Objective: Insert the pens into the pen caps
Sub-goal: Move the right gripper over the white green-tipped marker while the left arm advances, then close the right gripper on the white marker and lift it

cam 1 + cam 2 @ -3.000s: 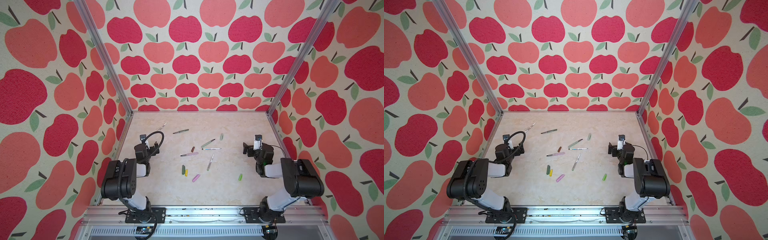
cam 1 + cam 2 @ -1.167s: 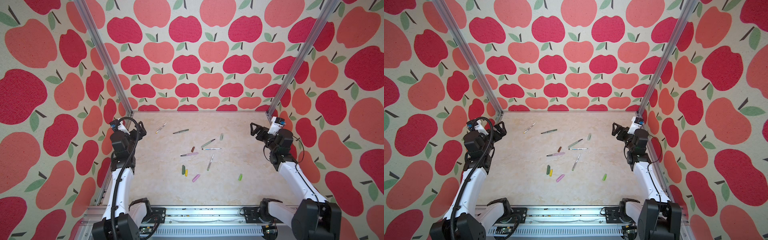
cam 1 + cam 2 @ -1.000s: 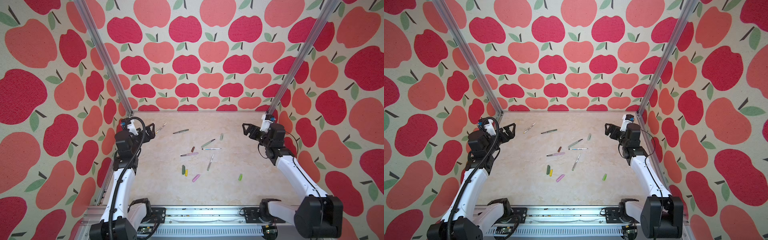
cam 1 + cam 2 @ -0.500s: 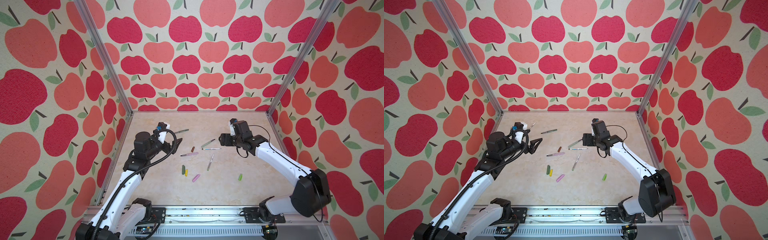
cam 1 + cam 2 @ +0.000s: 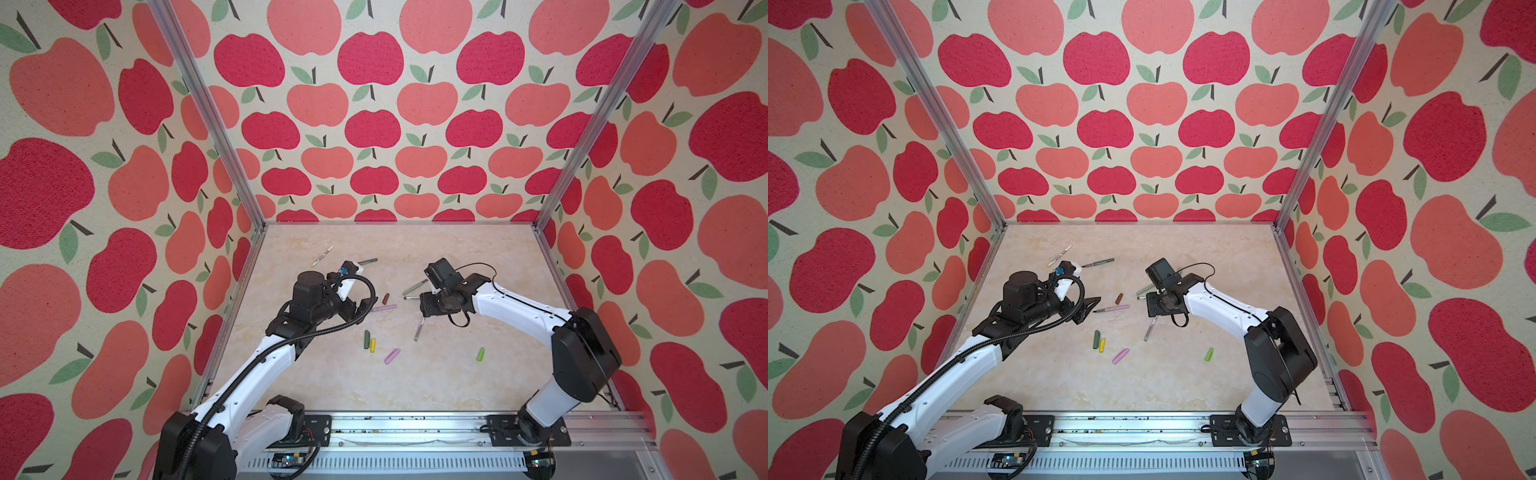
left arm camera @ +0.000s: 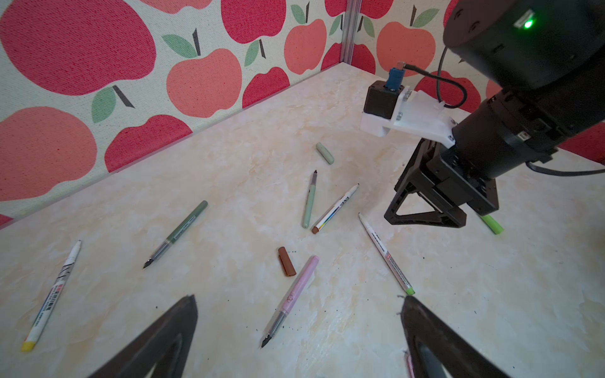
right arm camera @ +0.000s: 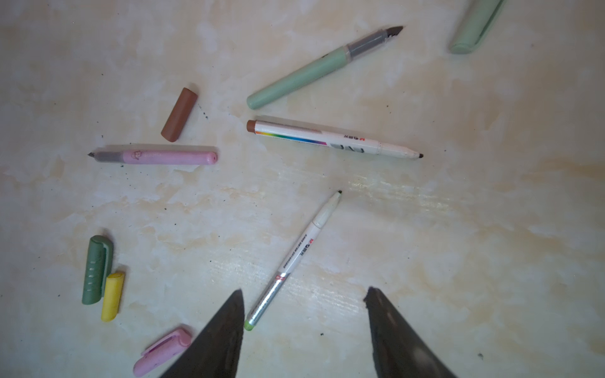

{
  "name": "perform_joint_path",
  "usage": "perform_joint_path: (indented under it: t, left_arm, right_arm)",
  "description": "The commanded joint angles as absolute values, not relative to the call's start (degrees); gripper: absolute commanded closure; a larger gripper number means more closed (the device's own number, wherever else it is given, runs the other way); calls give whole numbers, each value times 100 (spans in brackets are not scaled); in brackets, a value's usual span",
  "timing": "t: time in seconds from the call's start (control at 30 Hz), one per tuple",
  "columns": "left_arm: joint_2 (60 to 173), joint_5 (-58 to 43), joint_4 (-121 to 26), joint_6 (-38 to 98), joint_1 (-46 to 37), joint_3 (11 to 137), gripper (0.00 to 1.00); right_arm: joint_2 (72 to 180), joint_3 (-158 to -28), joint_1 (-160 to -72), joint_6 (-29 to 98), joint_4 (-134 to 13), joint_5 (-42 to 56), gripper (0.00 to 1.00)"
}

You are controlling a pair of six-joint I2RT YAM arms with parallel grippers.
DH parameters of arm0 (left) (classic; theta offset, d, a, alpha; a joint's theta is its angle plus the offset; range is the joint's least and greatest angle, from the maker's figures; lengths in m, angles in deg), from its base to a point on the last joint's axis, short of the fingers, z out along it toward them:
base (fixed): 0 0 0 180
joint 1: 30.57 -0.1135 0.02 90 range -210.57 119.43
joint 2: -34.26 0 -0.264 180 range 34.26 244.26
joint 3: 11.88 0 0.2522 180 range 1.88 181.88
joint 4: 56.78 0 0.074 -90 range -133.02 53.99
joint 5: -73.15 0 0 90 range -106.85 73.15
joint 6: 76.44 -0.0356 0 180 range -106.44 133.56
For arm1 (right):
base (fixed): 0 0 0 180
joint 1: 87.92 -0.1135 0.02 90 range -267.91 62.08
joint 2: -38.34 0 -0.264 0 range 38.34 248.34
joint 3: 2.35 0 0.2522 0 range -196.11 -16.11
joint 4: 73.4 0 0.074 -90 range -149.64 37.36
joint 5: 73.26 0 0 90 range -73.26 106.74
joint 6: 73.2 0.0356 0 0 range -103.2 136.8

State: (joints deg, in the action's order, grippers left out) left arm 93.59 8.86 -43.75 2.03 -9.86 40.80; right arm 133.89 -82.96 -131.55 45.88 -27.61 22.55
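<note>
Pens and pen caps lie scattered mid-table. My left gripper (image 6: pixel 298 301) is open just above the pink pen (image 6: pixel 296 289), whose dark tip points toward it. My right gripper (image 7: pixel 304 291) is open and empty over the white pen with a lime end (image 7: pixel 294 258), which lies beside one finger. Nearby are a brown cap (image 7: pixel 179 114), a sage pen (image 7: pixel 301 78), a white rainbow-print pen (image 7: pixel 327 139), a dark green cap (image 7: pixel 96 270), a yellow cap (image 7: pixel 112 296), a pink cap (image 7: pixel 162 351) and a sage cap (image 6: pixel 325 153). A lime cap (image 5: pixel 481 354) lies apart.
A dark green pen (image 5: pixel 368 262) and another white pen (image 5: pixel 323 255) lie toward the back left. Apple-patterned walls and metal posts (image 5: pixel 544 208) close in the marbled table (image 5: pixel 457 386) on three sides. The two grippers face each other a short way apart.
Both arms have swung in from the side walls to the middle and come down over the pens. No pen or cap has moved.
</note>
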Motion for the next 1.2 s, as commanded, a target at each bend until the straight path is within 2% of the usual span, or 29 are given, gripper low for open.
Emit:
perform_joint_path:
  t: [0.0,0.47,0.7,0.8,1.17]
  left_arm:
    - [9376,805,-4600,142,-956,4020,1]
    - [9227,601,-4635,72,-902,3900,1]
    - [9204,605,-4644,71,-885,3880,1]
    - [9215,588,-4662,72,-886,3880,1]
    - [9210,528,-4732,96,-886,3862,1]
  right_arm:
    - [13618,-8376,-13264,4756,-2545,2125,41]
    - [14495,-8604,-13302,4682,-2615,1982,50]
    - [14815,-8816,-13357,4515,-2540,2124,64]
    - [14886,-8855,-13405,4455,-2480,2207,73]
    - [14978,-8852,-13555,4318,-2382,2452,90]
